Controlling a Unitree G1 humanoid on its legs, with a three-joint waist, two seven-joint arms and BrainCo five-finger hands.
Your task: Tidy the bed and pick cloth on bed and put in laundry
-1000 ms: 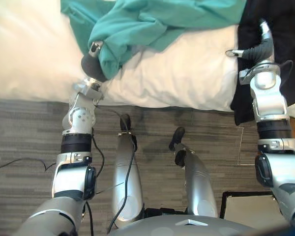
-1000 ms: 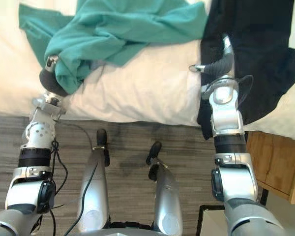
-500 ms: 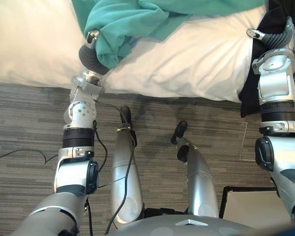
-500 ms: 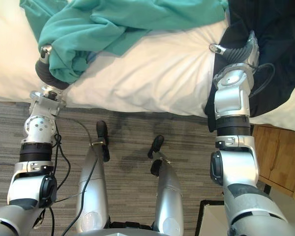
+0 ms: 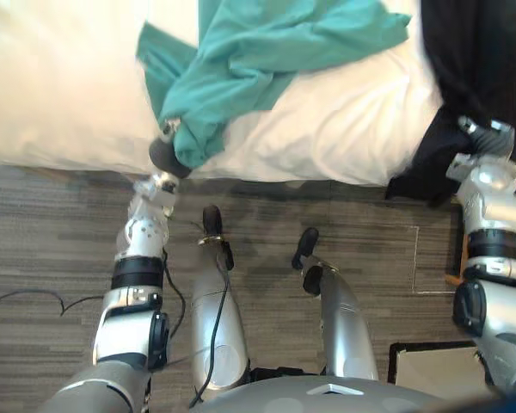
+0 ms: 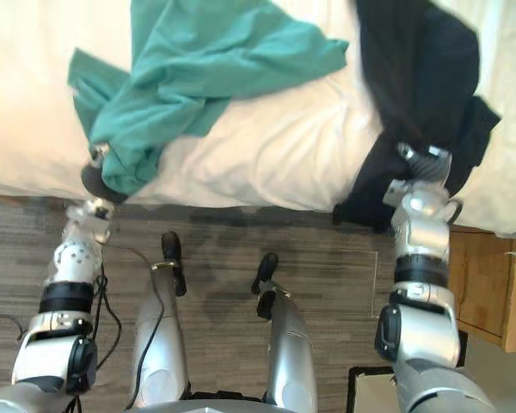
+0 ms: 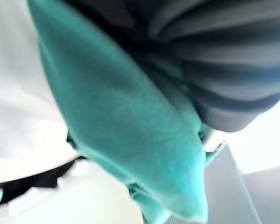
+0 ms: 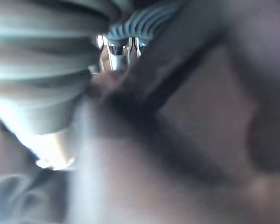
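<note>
The teal garment (image 5: 267, 60) lies crumpled on the white duvet (image 5: 344, 129), spread wide farther up the bed and narrowing to a bunched fold that comes down to the near edge of the mattress. There it is draped right over the left hand (image 5: 165, 153). The hand's dark ribbed cover sticks out from under the fold at the duvet's rim, and a silver fingertip shows past the cover, beside the cloth. The left wrist view agrees: teal fabric (image 7: 130, 130) is pressed against the ribbed cover, with pale bedding just beyond it. This hand is closed on the cloth. Well apart from it, on the robot's right, a black garment (image 5: 464, 52) lies across the duvet and spills over the bed's edge, its lower end hanging toward the grey wood-grain floor (image 5: 52, 249). The right hand (image 5: 486, 136) sits at that hanging part, touching the dark cloth, with its ribbed cover and a bit of silver showing. The right wrist view has dark fabric close all round the hand (though blurred), and its fingers are closing on the cloth. The two garments nearly meet farther up the bed. Below the bed's edge, near the right arm, stands a wooden cabinet (image 6: 490, 275).
</note>
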